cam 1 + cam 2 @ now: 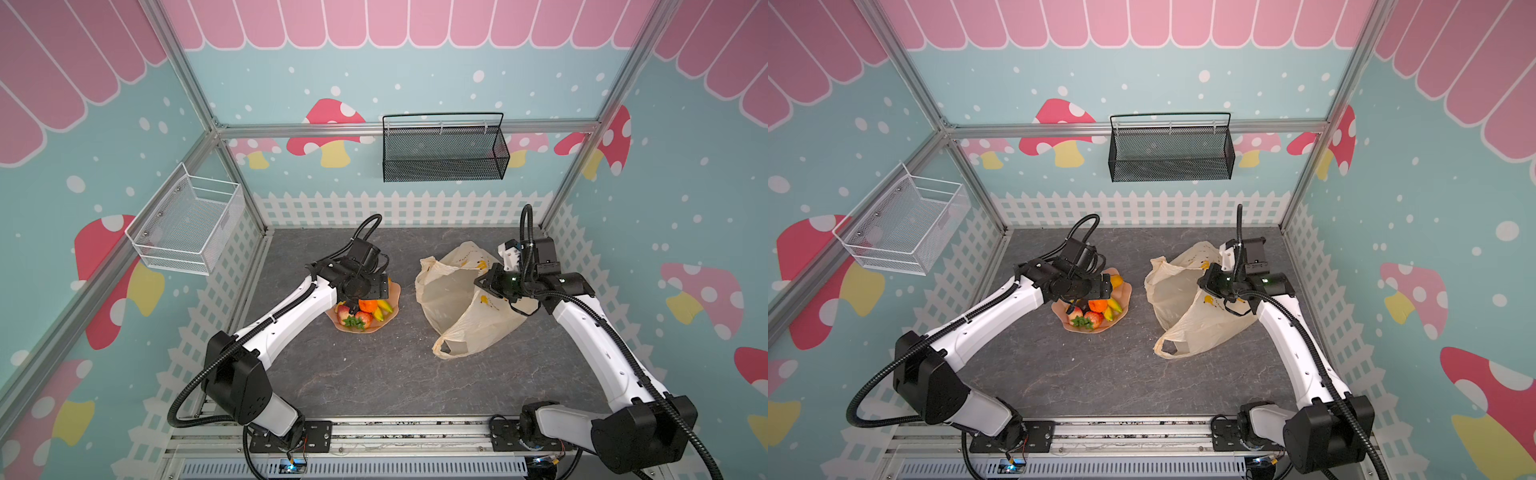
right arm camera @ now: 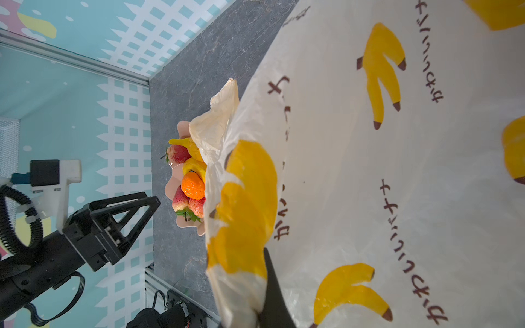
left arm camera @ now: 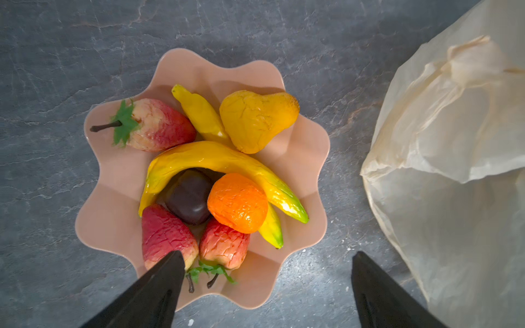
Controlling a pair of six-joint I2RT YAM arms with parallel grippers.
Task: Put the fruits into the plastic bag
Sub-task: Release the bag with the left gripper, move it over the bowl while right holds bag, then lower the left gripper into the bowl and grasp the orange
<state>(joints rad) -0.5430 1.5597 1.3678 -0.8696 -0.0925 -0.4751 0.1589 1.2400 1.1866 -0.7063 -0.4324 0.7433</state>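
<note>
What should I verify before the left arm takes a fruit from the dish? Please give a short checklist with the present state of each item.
1. The left gripper has its jaws wide open: ok.
2. The left gripper is over the dish: ok.
3. The orange lies on top, free to grasp: ok.
4. The dark piece is free to grasp: not ok, a banana arches over it.
5. The right gripper is shut on the plastic bag at its edge: ok.
6. The bag's mouth is open wide enough to take a fruit: cannot tell.
</note>
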